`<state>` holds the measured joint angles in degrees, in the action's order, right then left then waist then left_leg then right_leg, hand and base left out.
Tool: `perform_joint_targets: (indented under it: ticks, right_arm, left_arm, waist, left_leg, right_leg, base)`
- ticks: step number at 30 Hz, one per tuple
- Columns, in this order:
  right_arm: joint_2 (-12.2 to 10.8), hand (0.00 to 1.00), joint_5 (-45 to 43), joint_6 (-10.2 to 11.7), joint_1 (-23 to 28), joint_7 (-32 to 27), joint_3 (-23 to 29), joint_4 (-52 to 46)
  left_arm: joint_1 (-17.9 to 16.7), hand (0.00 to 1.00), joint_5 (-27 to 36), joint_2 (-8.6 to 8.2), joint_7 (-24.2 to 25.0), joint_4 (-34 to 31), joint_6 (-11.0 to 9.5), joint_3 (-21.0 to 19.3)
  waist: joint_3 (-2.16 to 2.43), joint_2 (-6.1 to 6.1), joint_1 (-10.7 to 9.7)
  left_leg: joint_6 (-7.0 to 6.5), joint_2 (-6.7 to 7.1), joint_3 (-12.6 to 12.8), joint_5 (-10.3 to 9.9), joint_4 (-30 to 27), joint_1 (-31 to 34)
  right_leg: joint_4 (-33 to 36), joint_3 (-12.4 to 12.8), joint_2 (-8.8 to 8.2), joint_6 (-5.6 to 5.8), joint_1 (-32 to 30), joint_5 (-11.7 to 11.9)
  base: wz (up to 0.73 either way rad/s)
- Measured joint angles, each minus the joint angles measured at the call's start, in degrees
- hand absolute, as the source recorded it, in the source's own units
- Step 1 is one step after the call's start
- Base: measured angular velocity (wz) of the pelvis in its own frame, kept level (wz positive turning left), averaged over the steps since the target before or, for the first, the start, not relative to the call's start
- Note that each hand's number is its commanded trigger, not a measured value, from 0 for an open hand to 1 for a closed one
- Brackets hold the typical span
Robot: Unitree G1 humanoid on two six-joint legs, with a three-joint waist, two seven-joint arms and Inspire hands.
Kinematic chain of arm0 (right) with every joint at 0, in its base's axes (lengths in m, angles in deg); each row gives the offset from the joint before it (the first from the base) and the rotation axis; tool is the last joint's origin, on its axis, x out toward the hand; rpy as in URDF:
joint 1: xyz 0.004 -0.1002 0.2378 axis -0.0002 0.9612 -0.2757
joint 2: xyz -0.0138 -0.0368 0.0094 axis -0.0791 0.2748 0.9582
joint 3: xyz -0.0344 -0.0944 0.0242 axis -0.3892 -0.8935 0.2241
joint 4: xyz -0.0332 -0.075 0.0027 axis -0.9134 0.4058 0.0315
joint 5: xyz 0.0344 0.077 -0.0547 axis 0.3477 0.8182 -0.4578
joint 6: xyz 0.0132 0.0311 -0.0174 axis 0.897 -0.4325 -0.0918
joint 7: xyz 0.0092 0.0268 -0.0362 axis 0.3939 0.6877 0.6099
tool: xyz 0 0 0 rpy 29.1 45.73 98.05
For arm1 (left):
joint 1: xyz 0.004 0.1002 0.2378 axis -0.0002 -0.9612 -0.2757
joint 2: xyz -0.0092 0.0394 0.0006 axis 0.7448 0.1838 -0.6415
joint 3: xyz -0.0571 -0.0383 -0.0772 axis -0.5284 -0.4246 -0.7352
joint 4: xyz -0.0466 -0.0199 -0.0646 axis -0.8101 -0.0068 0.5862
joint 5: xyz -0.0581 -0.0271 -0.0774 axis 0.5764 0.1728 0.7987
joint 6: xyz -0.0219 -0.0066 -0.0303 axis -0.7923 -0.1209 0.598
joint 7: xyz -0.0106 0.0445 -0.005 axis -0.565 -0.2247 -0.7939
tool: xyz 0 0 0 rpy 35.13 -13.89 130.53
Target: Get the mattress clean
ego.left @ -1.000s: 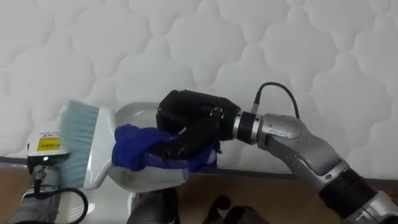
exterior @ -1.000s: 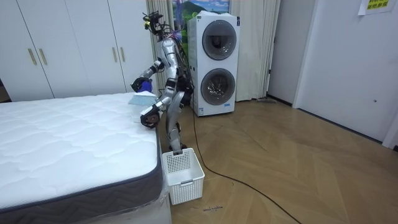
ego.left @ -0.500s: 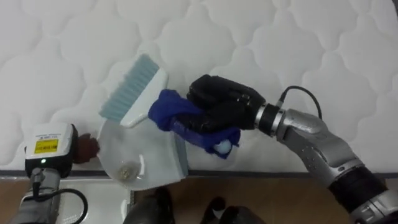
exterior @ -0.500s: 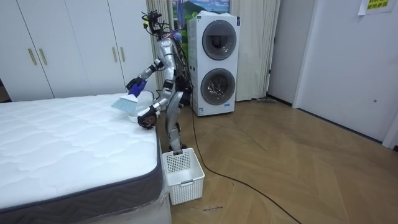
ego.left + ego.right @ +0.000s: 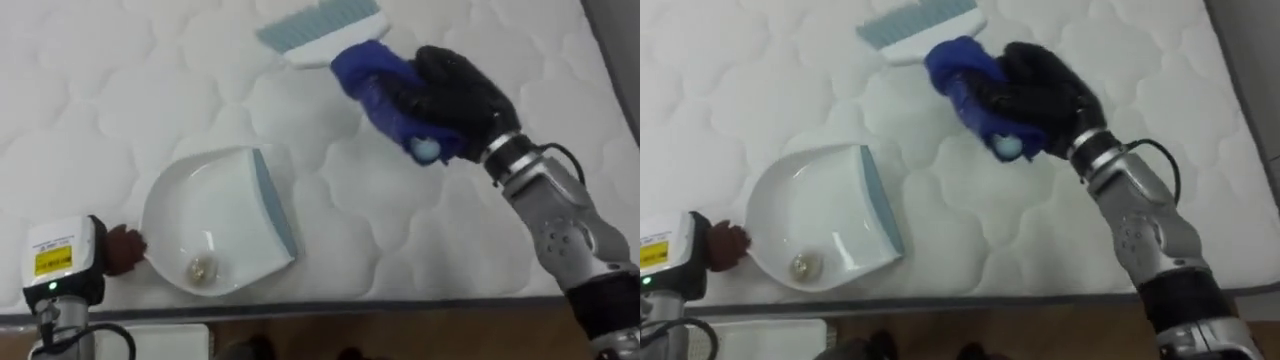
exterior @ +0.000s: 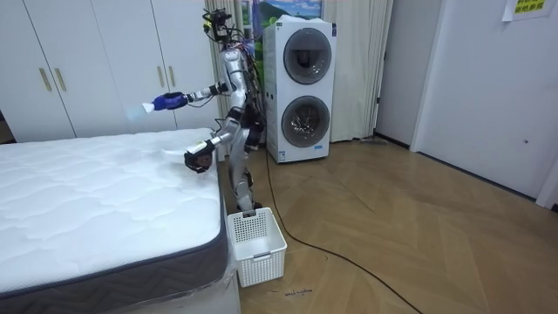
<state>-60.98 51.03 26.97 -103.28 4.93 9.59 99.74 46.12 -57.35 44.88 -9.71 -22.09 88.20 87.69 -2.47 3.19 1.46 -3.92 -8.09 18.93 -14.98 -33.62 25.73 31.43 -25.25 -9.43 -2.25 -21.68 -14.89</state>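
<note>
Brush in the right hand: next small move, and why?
Probably lower the brush to the mattress and let go of it: the debris is already in the dustpan, and the right hand holds the brush in the air beyond the pan's open lip, which roughly faces that way.

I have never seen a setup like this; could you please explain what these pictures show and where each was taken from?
This is a humanoid robot with two arms, standing at the edge of a bed. The room view comes from a camera across the room. The two eye views come from its head, looking down at the white quilted mattress. Its right hand is closed round a blue-handled brush, held in the air above the mattress. A white dustpan rests on the mattress near the edge, with a small bit of debris in it. Its left hand is at the dustpan's handle end.
</note>
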Motion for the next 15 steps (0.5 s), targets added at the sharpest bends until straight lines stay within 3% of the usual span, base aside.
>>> perform_joint_targets:
  ticks: [2, 5, 8, 12, 15]
  right_arm:
    - [-0.1, 0.00, 1.3, 0.6, 3.4, -3.1, 1.8, 0.0]
    - [-0.1, 0.00, 1.4, 1.5, 6.6, -8.5, 2.1, 0.1]
    - [-0.4, 0.00, 3.0, 1.6, 9.9, -13.2, 2.5, 0.9]
    - [-2.2, 0.00, 2.7, 2.2, 11.2, -19.0, 4.4, 3.1]
    - [-2.4, 0.00, -1.1, 3.0, 12.5, -23.0, 4.7, 3.2]
  left_arm:
    - [-0.9, 1.00, 0.0, -1.17, 0.0, -0.3, -0.3, -0.6]
    - [-1.6, 1.00, 0.1, -3.14, -0.2, -1.6, -0.8, -2.1]
    - [-3.3, 1.00, 0.7, -4.90, -0.2, -2.6, -1.5, -2.2]
    - [-6.1, 1.00, 1.7, -5.85, -0.1, -4.8, -2.4, -2.6]
    - [-6.4, 1.00, 1.6, -7.02, 0.5, -6.4, -3.2, -3.2]
  waist:
    - [0.56, -0.82, 0.1]
    - [1.15, -1.78, 0.0]
    - [1.67, -2.35, -0.4]
    - [1.96, -2.19, -2.3]
    - [2.10, -2.02, -4.2]
  left_leg:
    - [0.11, 0.85, 0.0, -0.1, 2.0, -3.1]
    - [0.21, 1.24, 1.6, 0.0, 4.4, -6.6]
    - [0.65, 2.28, 1.4, 0.3, 7.5, -11.0]
    - [0.98, 3.19, 0.3, 0.6, 9.4, -13.5]
    - [0.89, 4.87, -3.5, 1.3, 10.5, -13.6]
  right_leg:
    - [-1.3, 0.5, -0.11, 0.31, 2.4, 0.4]
    - [-3.0, 1.7, 0.14, 0.82, 4.7, 0.9]
    - [-5.5, 2.4, 0.50, 1.43, 8.5, 1.3]
    - [-6.8, 1.4, 0.52, 1.93, 11.8, 1.2]
    - [-7.8, 1.8, 0.48, 2.73, 13.3, 0.8]
  base:
    - [-0.22]
    - [-0.21]
    - [-0.12]
    - [0.16]
    - [0.52]
